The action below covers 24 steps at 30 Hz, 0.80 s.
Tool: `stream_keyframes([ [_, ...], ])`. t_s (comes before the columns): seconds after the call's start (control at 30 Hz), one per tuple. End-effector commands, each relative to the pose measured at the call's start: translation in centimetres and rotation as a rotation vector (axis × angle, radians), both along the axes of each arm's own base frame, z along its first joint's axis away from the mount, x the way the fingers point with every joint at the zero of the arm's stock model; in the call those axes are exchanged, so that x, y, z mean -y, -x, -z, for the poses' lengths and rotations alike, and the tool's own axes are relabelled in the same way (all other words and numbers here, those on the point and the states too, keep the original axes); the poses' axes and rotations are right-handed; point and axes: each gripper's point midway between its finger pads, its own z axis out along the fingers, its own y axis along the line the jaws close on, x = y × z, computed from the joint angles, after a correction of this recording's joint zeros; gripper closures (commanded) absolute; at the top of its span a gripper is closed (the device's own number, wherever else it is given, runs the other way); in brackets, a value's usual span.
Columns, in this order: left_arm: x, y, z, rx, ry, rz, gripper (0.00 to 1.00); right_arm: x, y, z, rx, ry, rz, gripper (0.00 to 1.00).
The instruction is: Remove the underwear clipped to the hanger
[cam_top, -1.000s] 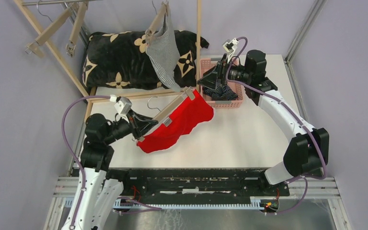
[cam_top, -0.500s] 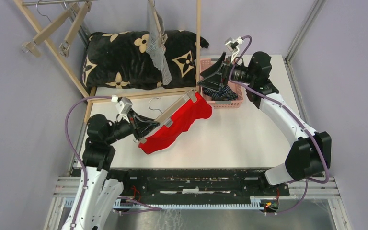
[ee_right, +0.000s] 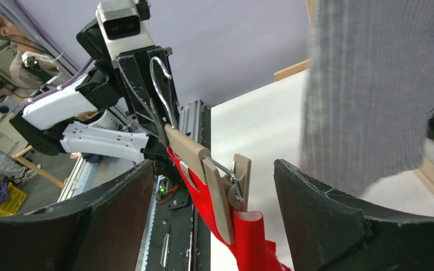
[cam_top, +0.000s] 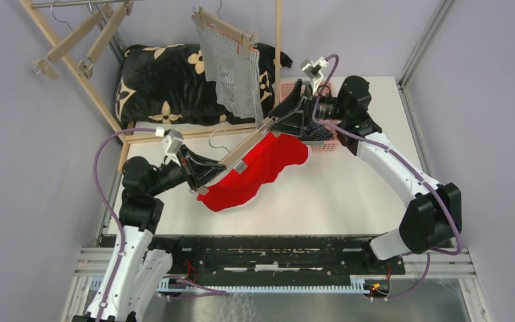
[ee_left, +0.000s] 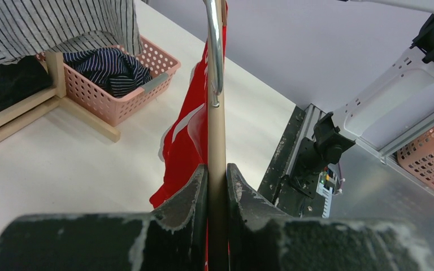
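Observation:
A wooden clip hanger [cam_top: 241, 153] carries the red underwear [cam_top: 263, 168], which hangs above the table. My left gripper [cam_top: 200, 178] is shut on the hanger's near end; in the left wrist view the bar [ee_left: 216, 135] sits between its fingers [ee_left: 192, 192], with the red cloth [ee_left: 187, 132] beside it. My right gripper [cam_top: 280, 119] is open around the hanger's far clip [ee_right: 230, 189], both jaws apart from it, with the red cloth [ee_right: 251, 237] below. The grey striped underwear [cam_top: 231, 67] hangs clipped on another hanger at the rack. The navy striped underwear [cam_top: 319, 129] lies in the pink basket [cam_top: 327, 144].
A black cushion with beige flowers [cam_top: 167, 84] lies at the back. A wooden rack frame [cam_top: 74, 67] with empty hangers [cam_top: 74, 41] stands at back left, and its upright post [cam_top: 278, 40] stands beside the basket. The grey cloth [ee_right: 373, 84] hangs close to my right gripper.
My right gripper has moved left from over the basket to the hanger's far clip. The grey underwear has swung and turned on its hanger. The red underwear's hanger has shifted slightly.

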Motion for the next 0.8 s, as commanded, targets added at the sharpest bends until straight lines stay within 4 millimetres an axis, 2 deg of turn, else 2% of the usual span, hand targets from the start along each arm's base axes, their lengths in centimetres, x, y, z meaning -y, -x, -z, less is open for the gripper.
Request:
stream_keyframes([
  [0.0,0.3,0.4,-1.9,0.063,0.042,0.029,0.97,-0.9,1.0,0.1,0.054,0.004,-0.059,0.17],
  [0.33,0.1,-0.1,-1.6,0.059,0.046,-0.003,0.97,-2.1,1.2,1.0,0.034,0.027,-0.094,0.47],
  [0.4,0.1,-0.3,-1.6,0.057,0.047,-0.009,0.97,-2.1,1.1,1.1,0.036,0.031,-0.089,0.64],
  [0.43,0.1,-0.3,-1.5,0.056,0.048,-0.011,0.97,-2.2,1.1,1.2,0.037,0.032,-0.090,0.85],
  [0.47,0.1,-0.3,-1.5,0.057,0.048,-0.011,0.97,-2.2,1.1,1.2,0.038,0.032,-0.087,0.97],
  [0.5,0.1,-0.3,-1.5,0.056,0.049,-0.013,0.97,-2.2,1.0,1.1,0.039,0.032,-0.078,0.99],
  [0.67,0.1,-0.6,-1.3,0.051,0.050,-0.019,0.97,-2.1,0.4,0.7,0.051,0.033,-0.044,0.97],
  [0.7,0.1,-0.6,-1.3,0.051,0.050,-0.019,0.97,-2.2,0.4,0.6,0.053,0.033,-0.041,0.89],
  [0.73,0.0,-0.6,-1.3,0.051,0.051,-0.020,0.97,-2.1,0.3,0.4,0.056,0.031,-0.034,0.73],
  [0.77,0.1,-0.5,-1.4,0.052,0.052,-0.018,0.97,-2.1,0.2,0.1,0.066,0.028,-0.024,0.63],
])
